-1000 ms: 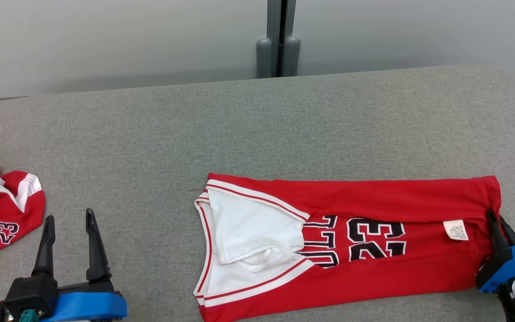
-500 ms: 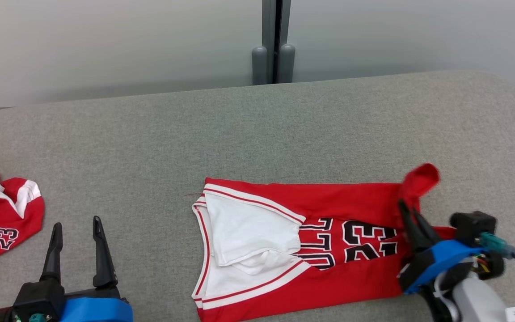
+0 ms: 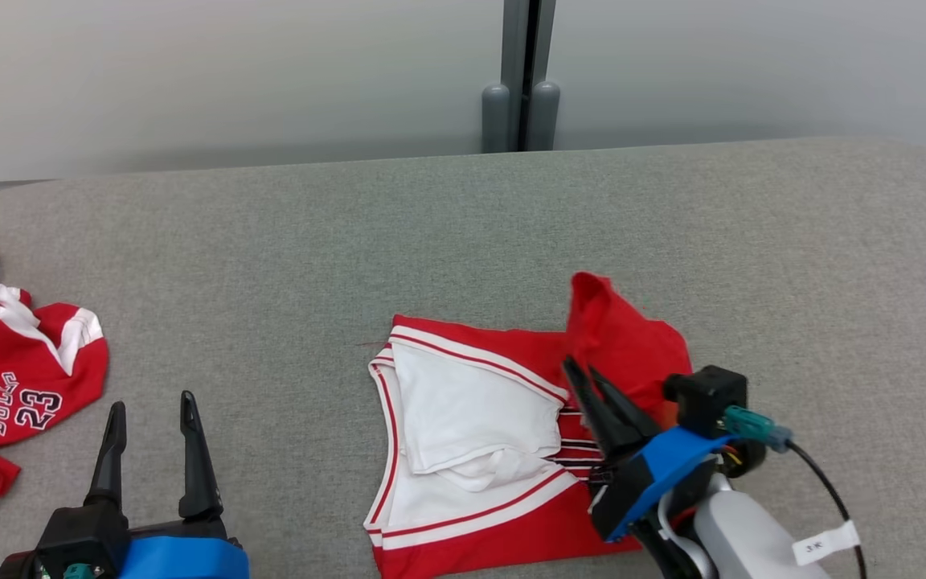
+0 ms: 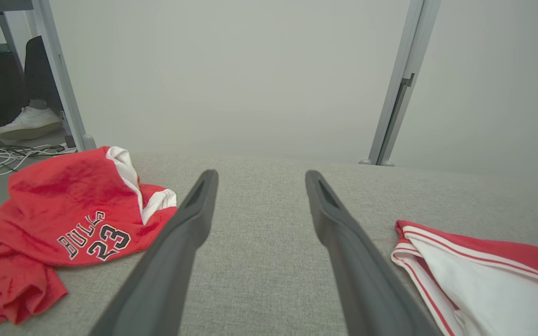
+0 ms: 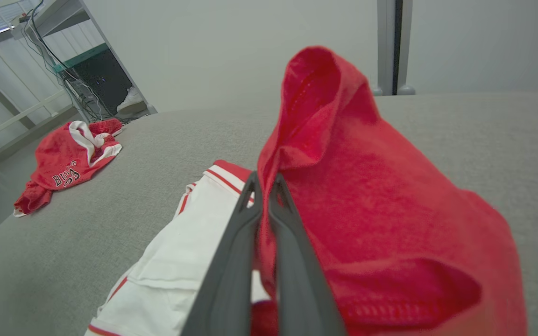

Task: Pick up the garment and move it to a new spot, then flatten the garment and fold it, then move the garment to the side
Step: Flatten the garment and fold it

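Head view, lower right: right pincer [image 3: 579,368] pinches the red and white cloth jersey [image 3: 463,410], half folded; left pincer [image 3: 151,402] is spread. Moving aside not done.

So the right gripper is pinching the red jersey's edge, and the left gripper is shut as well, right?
Not quite. The left gripper is open, its jaws standing well apart, as the left wrist view shows. The right gripper is indeed pinching the red jersey by its edge.
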{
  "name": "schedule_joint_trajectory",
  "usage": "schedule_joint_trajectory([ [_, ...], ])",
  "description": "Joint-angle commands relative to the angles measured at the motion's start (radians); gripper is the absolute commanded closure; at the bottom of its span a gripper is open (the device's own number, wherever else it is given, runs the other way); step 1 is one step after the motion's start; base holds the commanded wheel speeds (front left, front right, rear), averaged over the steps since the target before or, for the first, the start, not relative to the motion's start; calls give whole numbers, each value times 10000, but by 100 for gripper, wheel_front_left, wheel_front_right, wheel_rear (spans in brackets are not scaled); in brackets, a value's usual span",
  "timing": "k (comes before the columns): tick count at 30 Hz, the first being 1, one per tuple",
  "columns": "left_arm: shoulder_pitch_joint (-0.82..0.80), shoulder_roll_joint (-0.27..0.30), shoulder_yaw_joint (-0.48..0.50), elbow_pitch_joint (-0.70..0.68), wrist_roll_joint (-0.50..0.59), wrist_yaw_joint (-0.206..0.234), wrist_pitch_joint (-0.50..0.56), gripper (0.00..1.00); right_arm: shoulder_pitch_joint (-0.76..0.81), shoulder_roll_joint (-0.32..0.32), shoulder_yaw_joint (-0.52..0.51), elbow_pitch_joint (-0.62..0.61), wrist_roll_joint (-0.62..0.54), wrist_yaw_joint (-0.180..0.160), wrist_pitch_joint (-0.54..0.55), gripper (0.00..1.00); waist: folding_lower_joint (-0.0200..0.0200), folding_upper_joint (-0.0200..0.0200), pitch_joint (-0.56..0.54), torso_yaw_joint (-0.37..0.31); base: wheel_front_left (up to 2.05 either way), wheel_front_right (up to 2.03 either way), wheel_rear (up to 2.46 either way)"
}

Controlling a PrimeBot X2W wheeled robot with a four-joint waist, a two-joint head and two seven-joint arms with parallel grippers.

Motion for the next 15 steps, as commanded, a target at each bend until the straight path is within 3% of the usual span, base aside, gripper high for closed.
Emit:
schedule_joint_trajectory([
  [1,-24,-8,-26,20,-16,32,-47,0,-194,102,174,0,78,1,15,100,0,0,35,61,0,0,0],
  [8,-262,-8,-158,135,-27,26,-47,0,-753,341,1204,483,490,1,-125,100,0,0,137,322,0,0,0],
  [15,-460,-7,-345,208,-53,28,-46,0,-1516,343,2579,826,1640,1,-485,100,0,0,290,552,0,0,0],
])
